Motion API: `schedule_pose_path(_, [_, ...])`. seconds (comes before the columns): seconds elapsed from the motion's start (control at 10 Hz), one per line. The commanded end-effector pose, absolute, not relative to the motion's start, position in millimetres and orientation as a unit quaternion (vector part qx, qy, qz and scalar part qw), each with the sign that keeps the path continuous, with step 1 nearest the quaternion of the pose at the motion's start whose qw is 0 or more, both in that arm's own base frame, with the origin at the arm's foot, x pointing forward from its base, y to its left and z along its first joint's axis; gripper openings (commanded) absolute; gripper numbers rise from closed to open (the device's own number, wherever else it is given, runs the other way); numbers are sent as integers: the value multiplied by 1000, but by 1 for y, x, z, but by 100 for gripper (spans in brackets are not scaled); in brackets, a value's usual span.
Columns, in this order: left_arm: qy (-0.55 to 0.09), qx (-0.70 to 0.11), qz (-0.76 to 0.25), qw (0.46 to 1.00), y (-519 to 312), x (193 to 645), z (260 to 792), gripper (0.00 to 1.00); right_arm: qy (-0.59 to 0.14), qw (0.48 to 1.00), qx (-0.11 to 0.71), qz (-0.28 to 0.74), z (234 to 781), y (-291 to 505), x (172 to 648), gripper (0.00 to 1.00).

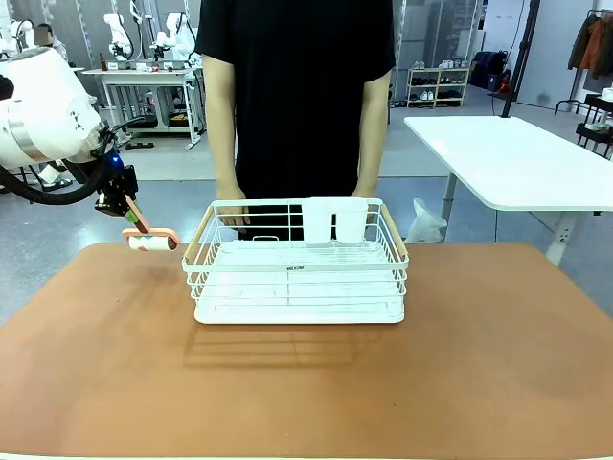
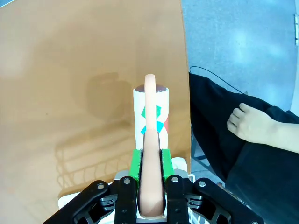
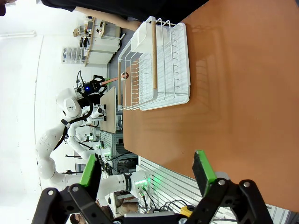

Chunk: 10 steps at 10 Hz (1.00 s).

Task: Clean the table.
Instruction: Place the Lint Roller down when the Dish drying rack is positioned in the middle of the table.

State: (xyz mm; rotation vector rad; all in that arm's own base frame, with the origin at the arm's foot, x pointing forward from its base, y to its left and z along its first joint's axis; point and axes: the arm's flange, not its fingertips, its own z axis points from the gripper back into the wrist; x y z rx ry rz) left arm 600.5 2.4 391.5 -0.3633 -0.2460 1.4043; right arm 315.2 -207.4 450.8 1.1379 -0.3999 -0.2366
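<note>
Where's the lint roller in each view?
Front: lint roller at left, above the table's far left edge, held by the left gripper.
Left wrist: centre, handle rising from the gripper.
Right wrist: small, upper left.
Shared landmark: white wire rack.

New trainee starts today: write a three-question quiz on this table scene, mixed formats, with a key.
1. True or false: the left pincer is shut on the lint roller.
2. Multiple choice: where does the white wire rack stand? A) on the reddish-brown table B) on the floor C) in the person's hands.
3. Fill in: the right pincer has its jaws ____.

Key: 1 true; 2 A; 3 open.
</note>
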Motion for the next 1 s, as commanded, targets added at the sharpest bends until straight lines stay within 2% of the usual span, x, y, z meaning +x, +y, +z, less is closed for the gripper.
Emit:
schedule_pose_path(0.0, [-112, -166, 640, 741, 2, 600, 391, 21, -193, 813, 538, -110, 454, -207, 314, 100])
schedule_pose_path(0.2, [-137, -151, 644, 738, 3, 596, 385, 21, -193, 813, 538, -110, 454, -207, 314, 100])
schedule_pose_path(0.7, [-133, -107, 663, 729, -4, 587, 355, 21, -193, 813, 538, -110, 454, -207, 314, 100])
schedule_pose_path(0.8, [-135, -102, 669, 724, -4, 582, 353, 40, -193, 813, 538, -110, 454, -207, 314, 100])
schedule_pose_path(0.9, [-112, -102, 682, 716, -2, 577, 352, 55, -193, 813, 538, -110, 454, -207, 314, 100])
